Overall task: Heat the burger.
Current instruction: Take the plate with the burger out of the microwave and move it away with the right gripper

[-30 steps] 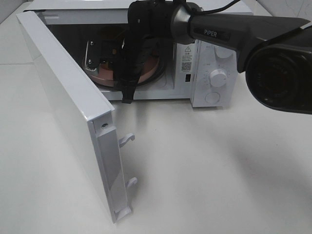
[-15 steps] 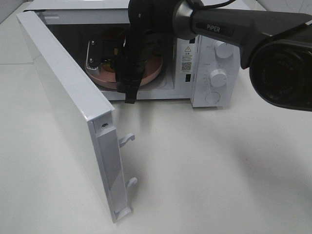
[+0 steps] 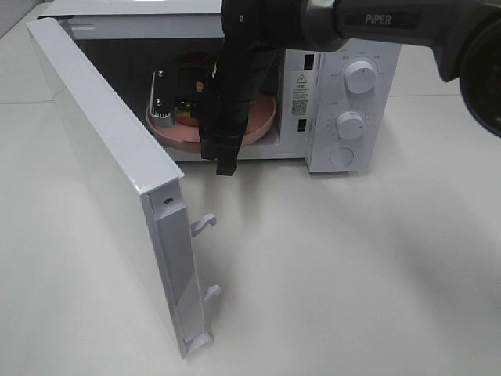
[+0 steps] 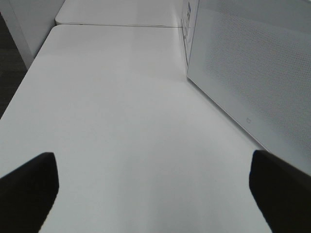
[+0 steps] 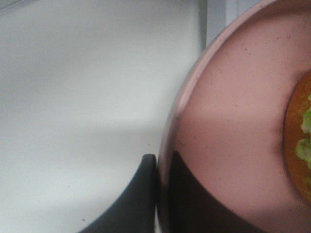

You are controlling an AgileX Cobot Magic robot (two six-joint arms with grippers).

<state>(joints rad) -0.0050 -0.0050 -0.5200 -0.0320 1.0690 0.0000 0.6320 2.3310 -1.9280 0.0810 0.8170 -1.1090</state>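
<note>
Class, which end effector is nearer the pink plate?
Right. The right end effector is shut on the plate rim; the left end effector is open over the table, outside the door.

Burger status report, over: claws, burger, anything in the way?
Right claw shut on round pink plate's rim. Left claw open over white table. Small tan-bun burger on plate in white microwave's mouth. Door wide open.

A white microwave (image 3: 344, 94) stands on a white table (image 3: 352, 274), its door (image 3: 102, 180) swung wide open. A pink plate (image 3: 264, 119) is in the cavity's mouth. Two white knobs (image 3: 360, 77) sit on the front panel.
</note>
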